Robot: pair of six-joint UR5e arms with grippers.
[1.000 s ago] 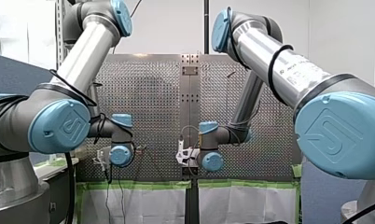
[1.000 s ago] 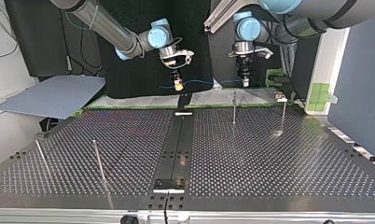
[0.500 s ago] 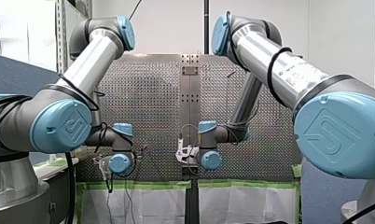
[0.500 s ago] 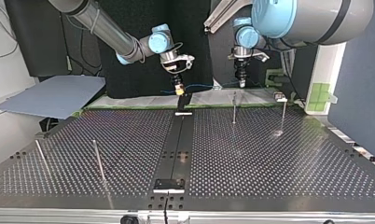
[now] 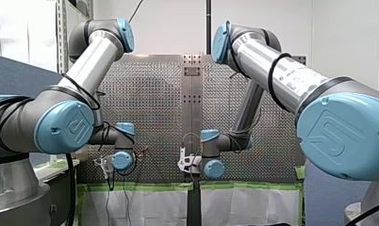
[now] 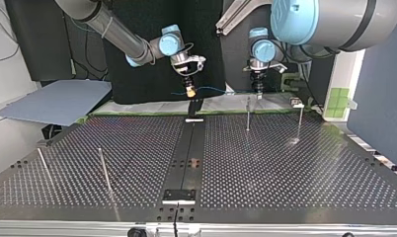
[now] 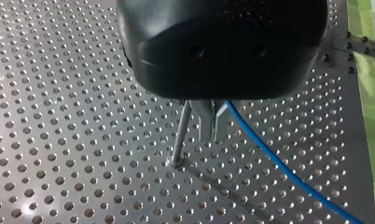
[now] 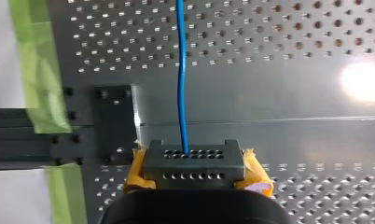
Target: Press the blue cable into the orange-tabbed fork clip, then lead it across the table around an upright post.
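Top view: our right gripper (image 6: 189, 92), with yellow pads, comes in at the view's left. It is clamped on the blue cable (image 6: 221, 90) above the far edge of the table (image 6: 285, 168). The cable runs roughly level across to our left gripper (image 6: 258, 92) at the view's right, which pinches it too. That gripper hangs just above an upright post (image 6: 248, 114). A short tail of cable sticks out past the right gripper toward the view's left. A second post (image 6: 300, 123) stands further to the view's right, and two leaning posts (image 6: 103, 170) stand near the view's left.

Left wrist view: the metal fingers (image 7: 209, 126) are narrow and closed together. The cable leaves at their side and trails away over the perforated plate. The post stands just beside the fingers on the other side, apart from the cable.

Right wrist view: the pads are shut on the cable, which enters the middle of the grey finger block and runs straight ahead. Green tape (image 8: 36, 70) lines the table edge beside it.

Front view: both wrists sit low at the table's near edge, our left arm at the view's left and our right arm near the centre strip. Fingers and cable are too small to read here.
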